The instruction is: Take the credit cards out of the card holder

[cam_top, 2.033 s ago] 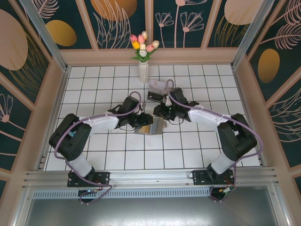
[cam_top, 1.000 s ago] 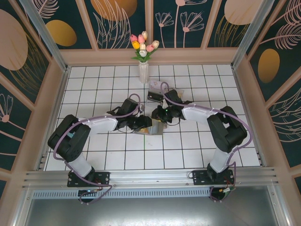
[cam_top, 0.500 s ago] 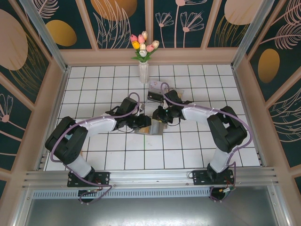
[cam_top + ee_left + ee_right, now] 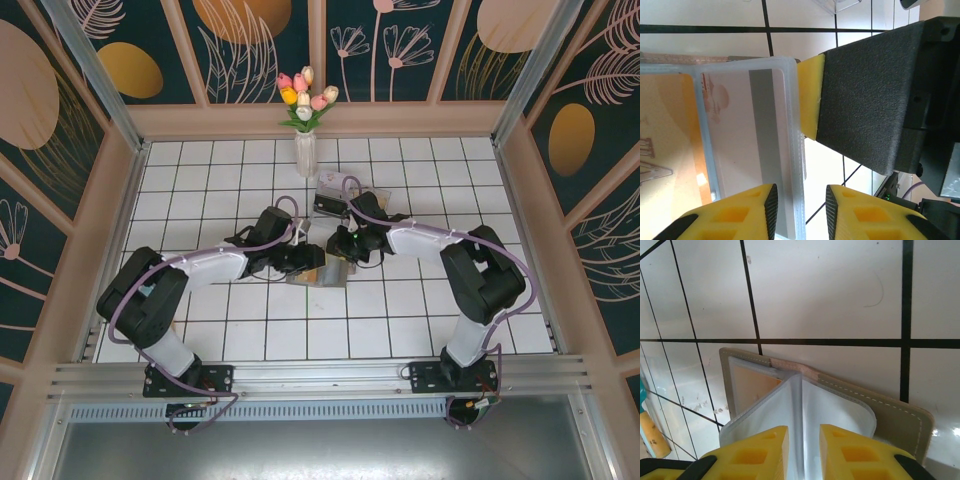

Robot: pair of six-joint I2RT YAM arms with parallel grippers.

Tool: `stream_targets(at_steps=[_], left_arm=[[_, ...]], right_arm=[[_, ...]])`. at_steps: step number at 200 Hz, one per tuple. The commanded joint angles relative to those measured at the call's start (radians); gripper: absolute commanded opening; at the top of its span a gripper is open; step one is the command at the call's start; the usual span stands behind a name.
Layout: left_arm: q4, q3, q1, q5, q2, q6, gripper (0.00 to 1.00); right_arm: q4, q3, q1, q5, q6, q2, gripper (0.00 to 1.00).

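Note:
The card holder [image 4: 318,273] lies open on the tiles, its grey-tan cover [image 4: 890,410] flat and its clear sleeves fanned out. My right gripper [image 4: 804,440] is part open around one upright sleeve leaf [image 4: 800,405]. A tan-yellow credit card [image 4: 752,385] sits in the pocket behind it. My left gripper [image 4: 801,200] is open, with a sleeve's outer edge [image 4: 795,150] between its fingers, close to the left one. That sleeve holds a white credit card with a grey stripe [image 4: 762,140], and the tan-yellow card [image 4: 665,150] lies beyond. Both grippers [image 4: 312,262] [image 4: 342,252] meet over the holder.
A white vase of tulips [image 4: 305,150] stands at the back. A clear plastic tray [image 4: 335,190] sits just behind the grippers. My right gripper's black and yellow finger [image 4: 865,100] is close in front of the left wrist camera. Wooden walls [image 4: 110,230] enclose the tiled floor.
Since two seconds ago the right arm has folded in and its gripper has moved left onto the card holder. In the last half second both arms have barely moved.

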Motion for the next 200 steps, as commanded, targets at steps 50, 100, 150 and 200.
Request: stream_targets(at_steps=[50,100,150,200], left_arm=[[-0.014,0.003,-0.008,-0.036,0.049,0.007,0.37],[-0.045,0.014,-0.008,-0.059,0.053,0.019,0.37],[-0.054,0.02,-0.009,-0.061,0.054,0.026,0.37],[-0.051,0.025,-0.008,-0.044,0.055,0.04,0.4]], right_arm=[[-0.033,-0.016,-0.004,0.036,0.014,-0.023,0.26],[-0.037,-0.015,-0.007,0.041,0.016,-0.031,0.26],[-0.011,-0.05,-0.023,0.055,0.027,-0.112,0.3],[0.095,-0.083,-0.038,-0.089,0.02,-0.136,0.42]])
